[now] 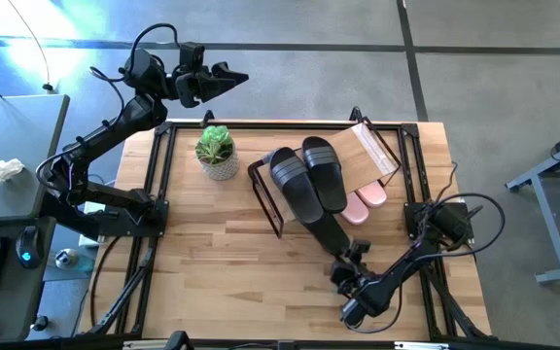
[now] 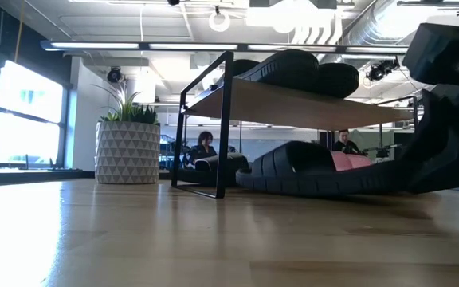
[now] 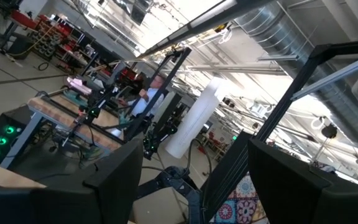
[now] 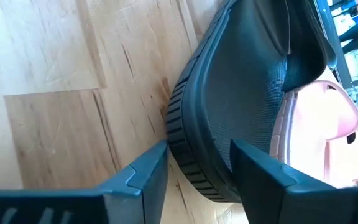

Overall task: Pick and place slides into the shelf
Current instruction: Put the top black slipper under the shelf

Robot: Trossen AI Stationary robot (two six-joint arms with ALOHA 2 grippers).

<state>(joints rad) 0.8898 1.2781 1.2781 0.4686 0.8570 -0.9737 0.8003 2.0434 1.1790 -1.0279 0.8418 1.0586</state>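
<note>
A black slide [image 1: 327, 228] lies at the shelf's near side, its heel in my right gripper [image 1: 344, 251]; its toe reaches under the shelf [image 1: 369, 151]. The shelf is a black frame with a light wood board [image 2: 293, 104], and two black slides [image 1: 309, 175] rest on that board. Two pale pink slides [image 1: 366, 202] lie on the table under it, also seen in the right wrist view [image 4: 319, 124]. My left gripper [image 1: 220, 80] hangs open and raised beyond the table's far left corner, touching nothing. My right gripper [image 4: 197, 155] has the black slide's heel end [image 4: 197, 158] between its two fingers, one finger [image 4: 145, 171] at the sole side and the other [image 4: 266, 171] over the footbed. It comes low from the table's near right side, along the slide. The slide's toe stays low at the table [image 2: 277, 182].
A potted green plant [image 1: 217, 153] stands left of the shelf near the far edge. Bare wood table [image 1: 212, 253] lies open to the near left. A black metal frame [image 1: 154, 194] runs around the table's edges. People sit in the room behind [image 2: 204, 143].
</note>
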